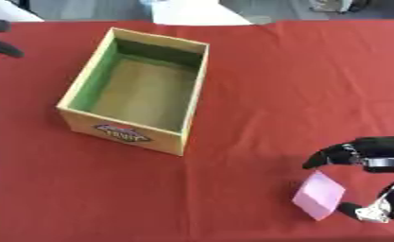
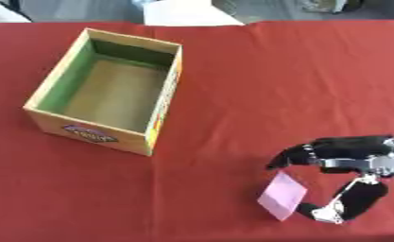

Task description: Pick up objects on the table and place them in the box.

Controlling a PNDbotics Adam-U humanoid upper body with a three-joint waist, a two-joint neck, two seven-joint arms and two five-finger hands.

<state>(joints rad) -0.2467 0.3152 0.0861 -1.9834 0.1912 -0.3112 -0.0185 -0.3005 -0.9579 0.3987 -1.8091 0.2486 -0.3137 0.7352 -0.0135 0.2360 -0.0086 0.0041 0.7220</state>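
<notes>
I have the right hand (image 2: 348,163) low at the near right corner of the table (image 1: 299,75), which is covered in red cloth. Its fingers (image 2: 292,155) curl over the top and its thumb (image 2: 315,210) comes in from below, and between them sits a small pink block (image 2: 282,196), flat-faced and roughly square. The thumb tip touches the block's lower right edge; the fingers arch just above its upper corner, and I cannot tell whether they actually press on it. The block stands tilted, with its broad pink face turned toward me and to the left. Its longer side runs from upper right down to lower left, one corner pointing up toward the fingers.

The box (image 1: 196,90) is well apart from the block, toward the far left part of the table. It is an open wooden box with green inner walls and a brownish floor, a printed label on its near short side. Its long axis runs from the near edge away toward the far edge, slightly askew.

My left hand (image 1: 0,47) only shows as dark fingers at the far left edge; I cannot tell their pose.
</notes>
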